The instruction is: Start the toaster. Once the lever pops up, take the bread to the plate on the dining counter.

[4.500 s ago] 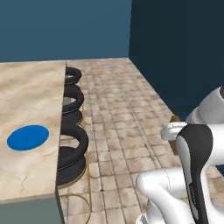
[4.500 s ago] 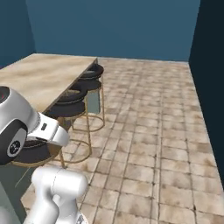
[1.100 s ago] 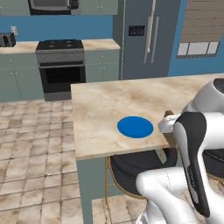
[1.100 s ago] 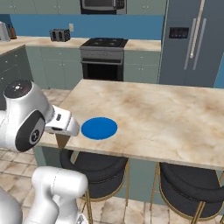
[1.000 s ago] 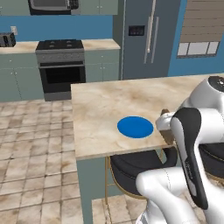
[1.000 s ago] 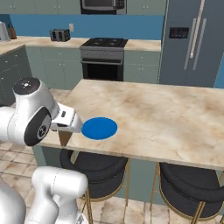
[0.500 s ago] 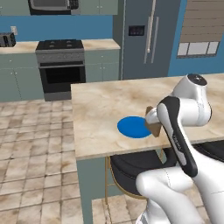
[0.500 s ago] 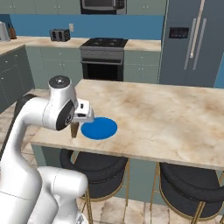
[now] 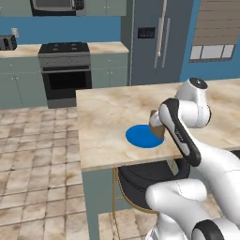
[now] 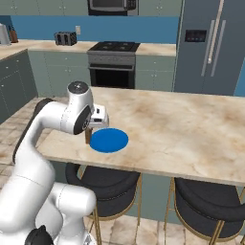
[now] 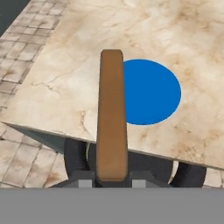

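Bread: the bread (image 11: 112, 114) sits edge-on in my tool (image 11: 112, 175), a thin brown slice with a darker crust, standing straight out along the line of the fingers. In the left base view it shows as a small brown piece (image 9: 156, 127) at my wrist.

Tool: clenched on the bread at the slice's upper end; the two dark tips press its faces from either side.

Where the bread hangs: above the near edge of the dining desk (image 10: 191, 129), beside the plate rather than squarely over it. In the hand view the slice covers the plate's left rim; in the right base view the bread (image 10: 88, 136) hangs just off the plate's left edge.

Plate: the plate (image 11: 153, 92) is flat, round, bright blue, bare, lying near the desk's front edge (image 9: 143, 136).

Desk: beige marble top on a grey-green base, with dark stools (image 10: 103, 184) tucked under the overhang.

Further off: the toaster (image 10: 64, 38) stands on the far worktop against the blue backsplash, left of the stove (image 10: 112, 62); the fridge (image 10: 210, 45) is to the right.

Step in hand: I judge the carry is nearly over and the placing is at hand.

Next move: it calls for shifting the slice sideways until it is over the blue disc, bringing it low, then releasing, so it falls flat on the plate and not on the marble or off the edge.
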